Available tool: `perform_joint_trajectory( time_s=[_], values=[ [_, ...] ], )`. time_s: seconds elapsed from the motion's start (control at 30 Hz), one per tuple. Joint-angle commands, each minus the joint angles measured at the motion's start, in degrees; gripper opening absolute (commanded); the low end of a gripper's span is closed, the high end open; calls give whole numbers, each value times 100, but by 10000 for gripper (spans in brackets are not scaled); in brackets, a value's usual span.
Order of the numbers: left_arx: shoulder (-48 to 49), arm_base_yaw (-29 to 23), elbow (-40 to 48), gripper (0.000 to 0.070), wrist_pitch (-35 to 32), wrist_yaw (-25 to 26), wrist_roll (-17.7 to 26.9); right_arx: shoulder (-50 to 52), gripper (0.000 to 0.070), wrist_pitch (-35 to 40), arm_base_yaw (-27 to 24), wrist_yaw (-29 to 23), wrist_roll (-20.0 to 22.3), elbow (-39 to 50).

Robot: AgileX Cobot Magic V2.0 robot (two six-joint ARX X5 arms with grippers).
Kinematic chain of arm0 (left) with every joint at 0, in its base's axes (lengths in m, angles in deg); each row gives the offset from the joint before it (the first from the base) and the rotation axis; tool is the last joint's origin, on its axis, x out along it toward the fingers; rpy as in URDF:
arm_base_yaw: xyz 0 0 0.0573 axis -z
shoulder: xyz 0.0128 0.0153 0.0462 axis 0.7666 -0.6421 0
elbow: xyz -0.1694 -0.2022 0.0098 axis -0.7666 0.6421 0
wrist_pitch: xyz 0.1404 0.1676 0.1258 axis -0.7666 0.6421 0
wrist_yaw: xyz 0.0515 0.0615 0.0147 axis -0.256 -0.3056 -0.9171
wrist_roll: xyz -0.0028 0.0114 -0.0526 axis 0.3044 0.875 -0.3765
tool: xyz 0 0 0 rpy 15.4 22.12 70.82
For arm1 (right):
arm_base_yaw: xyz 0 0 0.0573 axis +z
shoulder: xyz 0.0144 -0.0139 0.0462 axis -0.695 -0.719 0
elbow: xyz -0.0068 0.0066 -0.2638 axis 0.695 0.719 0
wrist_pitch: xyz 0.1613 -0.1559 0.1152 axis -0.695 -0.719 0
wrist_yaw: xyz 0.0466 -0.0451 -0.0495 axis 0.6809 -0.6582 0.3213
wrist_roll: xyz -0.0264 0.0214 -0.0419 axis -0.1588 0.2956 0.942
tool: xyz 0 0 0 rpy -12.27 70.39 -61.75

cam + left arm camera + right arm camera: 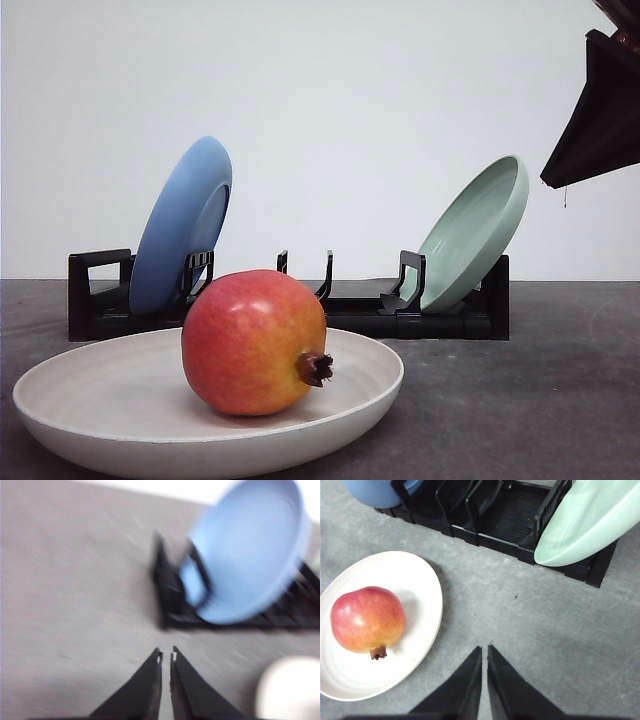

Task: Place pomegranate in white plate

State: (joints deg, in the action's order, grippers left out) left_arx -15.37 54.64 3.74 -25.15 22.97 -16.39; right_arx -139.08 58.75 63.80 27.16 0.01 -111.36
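Pomegranate is already sitting in the white plate; likely heavy, hard and smooth, best gripped across its widest middle. Both grippers, left and right, are hovering closed, empty

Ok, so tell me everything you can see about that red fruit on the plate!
The pomegranate is round and smooth-skinned, red blending into orange-yellow patches, and it looks whole and unbroken. A small dark brown crown sticks out sideways, toward the robot's right in the front view, so the fruit lies on its side. It rests inside the white plate, a bit toward one side, touching only the plate. Neither gripper holds it; the right gripper is shut over the grey table, away from the plate.
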Motion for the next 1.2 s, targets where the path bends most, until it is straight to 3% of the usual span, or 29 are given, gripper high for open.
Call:
perform_joint_trajectory(
  time_s=[0.0,0.17,0.37,0.57,1.07,1.17],
  values=[
    [321,-91,194,6,-144,-108,266,-39,16,59,24,13,55,0],
    [1058,-267,681,6,-127,-256,806,-39,16,59,24,13,55,0],
    [1574,-350,1083,6,-129,-254,1079,-39,16,59,24,13,55,0],
    [1736,-388,1386,6,-435,-252,1103,-39,16,59,24,17,53,0],
    [1736,-388,1386,6,-425,-252,1103,-39,16,61,24,13,55,-2],
    [1736,-388,1386,5,-426,-252,1103,-39,16,55,24,-20,211,0]
  ],
)
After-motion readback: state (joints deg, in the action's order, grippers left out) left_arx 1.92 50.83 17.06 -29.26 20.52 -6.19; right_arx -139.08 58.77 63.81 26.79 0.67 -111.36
